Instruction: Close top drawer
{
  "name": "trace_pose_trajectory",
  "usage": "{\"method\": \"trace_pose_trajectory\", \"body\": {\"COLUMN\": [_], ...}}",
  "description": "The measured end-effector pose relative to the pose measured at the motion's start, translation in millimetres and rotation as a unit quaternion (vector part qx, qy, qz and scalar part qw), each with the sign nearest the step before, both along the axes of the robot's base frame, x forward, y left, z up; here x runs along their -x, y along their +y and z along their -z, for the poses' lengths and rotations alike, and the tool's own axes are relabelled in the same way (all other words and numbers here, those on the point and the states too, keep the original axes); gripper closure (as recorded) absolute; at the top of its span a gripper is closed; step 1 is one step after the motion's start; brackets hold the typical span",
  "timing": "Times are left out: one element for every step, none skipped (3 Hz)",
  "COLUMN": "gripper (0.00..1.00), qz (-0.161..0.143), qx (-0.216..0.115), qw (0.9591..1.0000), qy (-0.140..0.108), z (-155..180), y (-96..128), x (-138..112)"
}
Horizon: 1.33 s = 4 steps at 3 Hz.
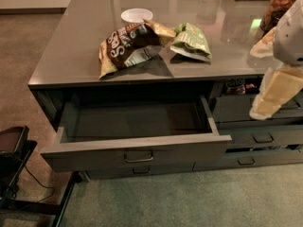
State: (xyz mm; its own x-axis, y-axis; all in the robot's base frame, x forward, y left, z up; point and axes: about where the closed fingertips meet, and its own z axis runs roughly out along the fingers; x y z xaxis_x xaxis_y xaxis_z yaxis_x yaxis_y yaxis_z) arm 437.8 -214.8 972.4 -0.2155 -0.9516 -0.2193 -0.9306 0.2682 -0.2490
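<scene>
**Top drawer standing open; gripper off to the right**

The top drawer [142, 150] is sitting pulled well out beneath the grey counter [71, 56], with its metal pull [138, 157] facing forward. The gripper [271, 98] is hanging at the right, in front of the neighbouring drawers [262, 137] and apart from the top drawer. It is mostly open; whether it is closing cannot be told. A brown chip bag [128, 44], a green bag [191, 40] and a white bowl [137, 15] are lying on the counter.

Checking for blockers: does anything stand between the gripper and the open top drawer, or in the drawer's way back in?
Nothing visible does. The top drawer holds nothing visible; the gripper hangs at its right.
</scene>
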Motion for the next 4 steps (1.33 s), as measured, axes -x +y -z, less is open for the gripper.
{"method": "trace_pose_trajectory", "body": {"gripper": [0.42, 0.66, 0.89, 1.0], "qz": [-0.01, -0.027, -0.045, -0.06], "qx": [-0.029, -0.057, -0.078, -0.091], "qw": [0.9995, 0.9976, 0.9939, 0.9879], "qy": [0.009, 0.03, 0.064, 0.111], "z": [36.1, 111.8, 196.5, 277.1], "y": [8.8, 21.6, 39.1, 62.0], "x": [3.7, 5.3, 8.4, 14.7]}}
